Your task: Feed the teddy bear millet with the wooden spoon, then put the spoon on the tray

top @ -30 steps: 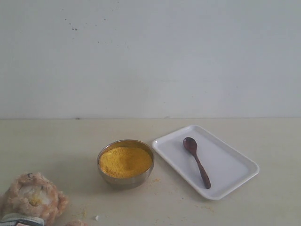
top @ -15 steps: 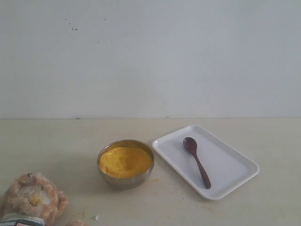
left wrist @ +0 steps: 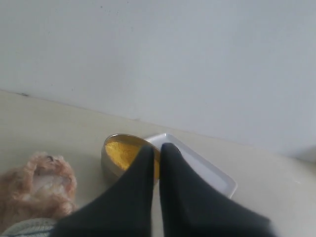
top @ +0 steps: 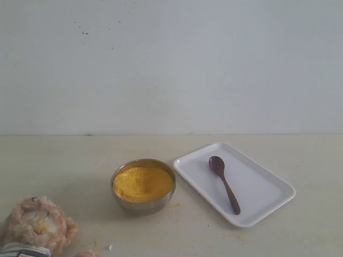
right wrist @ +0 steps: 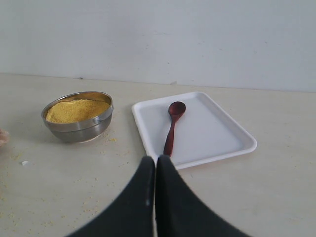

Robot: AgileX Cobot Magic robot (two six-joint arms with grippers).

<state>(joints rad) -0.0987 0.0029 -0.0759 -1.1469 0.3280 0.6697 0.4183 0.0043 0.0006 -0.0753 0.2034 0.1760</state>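
The wooden spoon [top: 224,183] lies on the white tray [top: 262,188], bowl end toward the wall; it also shows as the spoon [right wrist: 172,127] on the tray [right wrist: 217,136] in the right wrist view. Left of the tray stands a steel bowl [top: 143,199] heaped with yellow millet [top: 142,183]. The teddy bear [top: 38,225] lies at the front left corner, partly cut off. My left gripper [left wrist: 156,146] is shut and empty, back from the bowl [left wrist: 109,160] and the bear [left wrist: 39,182]. My right gripper [right wrist: 155,159] is shut and empty, just short of the tray's near rim. Neither gripper appears in the exterior view.
Stray millet grains [right wrist: 52,207] and a small white crumb [top: 110,247] dot the cream table in front of the bowl. A plain pale wall [top: 171,64] closes the back of the table.
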